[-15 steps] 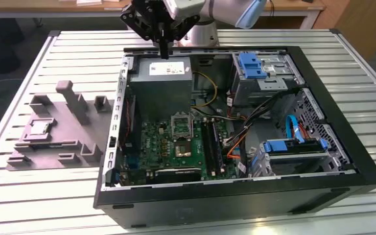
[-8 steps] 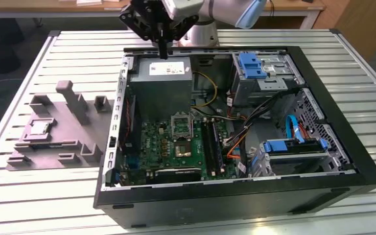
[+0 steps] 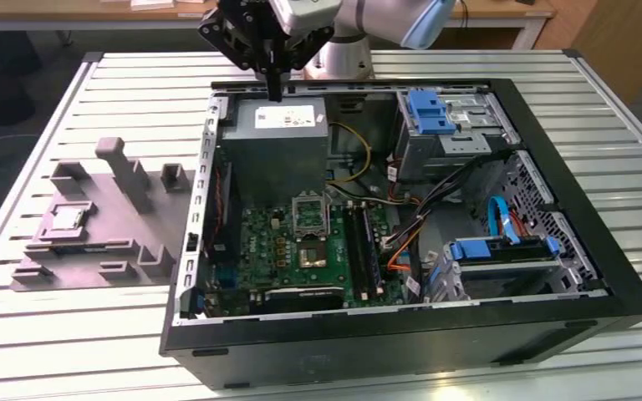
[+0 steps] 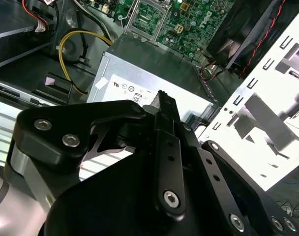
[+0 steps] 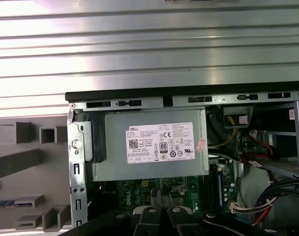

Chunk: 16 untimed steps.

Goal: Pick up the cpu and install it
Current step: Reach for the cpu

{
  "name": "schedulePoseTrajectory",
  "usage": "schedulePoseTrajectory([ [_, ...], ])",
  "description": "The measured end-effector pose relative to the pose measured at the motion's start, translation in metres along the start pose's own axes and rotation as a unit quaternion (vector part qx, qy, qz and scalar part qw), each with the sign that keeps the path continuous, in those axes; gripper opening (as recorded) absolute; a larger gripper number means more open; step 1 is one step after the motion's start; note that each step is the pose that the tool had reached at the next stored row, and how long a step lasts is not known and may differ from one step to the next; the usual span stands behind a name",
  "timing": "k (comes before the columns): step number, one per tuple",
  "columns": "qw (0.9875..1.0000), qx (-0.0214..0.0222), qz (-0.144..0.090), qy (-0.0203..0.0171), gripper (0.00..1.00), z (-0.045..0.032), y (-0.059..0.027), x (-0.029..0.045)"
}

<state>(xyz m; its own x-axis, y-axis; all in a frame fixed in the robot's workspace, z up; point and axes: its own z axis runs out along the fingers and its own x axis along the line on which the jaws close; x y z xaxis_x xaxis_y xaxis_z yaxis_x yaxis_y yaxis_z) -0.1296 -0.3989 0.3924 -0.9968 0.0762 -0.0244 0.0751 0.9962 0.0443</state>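
Note:
The cpu (image 3: 70, 219), a small pale square chip with a greenish rim, lies in a recess of the grey plastic fixture (image 3: 98, 251) on the exterior view's left, outside the computer case. My gripper (image 3: 274, 90) hangs high over the case's far edge, above the grey power supply (image 3: 282, 134), far from the cpu. Its black fingers (image 4: 165, 105) point down, pressed together and shut on nothing. The open metal-framed socket (image 3: 310, 213) sits on the green motherboard (image 3: 282, 251) inside the case, and the second wrist view also catches the socket (image 4: 148, 14).
The open black computer case (image 3: 588, 251) fills the middle of the slatted metal table (image 3: 98, 92). Inside are drive cages with blue clips (image 3: 433, 113), cable bundles (image 3: 455, 192) and a yellow cable (image 4: 66, 44). The labelled power supply (image 5: 152, 145) lies right under my fingers.

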Motion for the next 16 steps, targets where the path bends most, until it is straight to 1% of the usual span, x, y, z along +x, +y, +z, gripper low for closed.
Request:
schedulePoseTrajectory([
  [1,1.0000,0.0000,0.000,0.0000,0.11,0.0000,0.0000,0.0003],
  [2,1.0000,0.0000,0.000,0.0000,0.11,0.0003,-0.0003,0.0036],
  [7,1.0000,0.0000,0.000,0.0000,0.11,0.0004,-0.0004,0.0058],
  [8,1.0000,0.0000,0.000,0.0000,0.11,0.0004,-0.0008,0.0098],
  [12,1.0000,0.0000,0.000,0.0000,0.11,0.0005,-0.0009,0.0114],
  [13,1.0000,0.0000,0.000,0.0001,0.11,0.0007,-0.0011,0.0135],
  [16,1.0000,0.0000,0.000,0.0000,0.11,0.0007,-0.0011,0.0139],
])
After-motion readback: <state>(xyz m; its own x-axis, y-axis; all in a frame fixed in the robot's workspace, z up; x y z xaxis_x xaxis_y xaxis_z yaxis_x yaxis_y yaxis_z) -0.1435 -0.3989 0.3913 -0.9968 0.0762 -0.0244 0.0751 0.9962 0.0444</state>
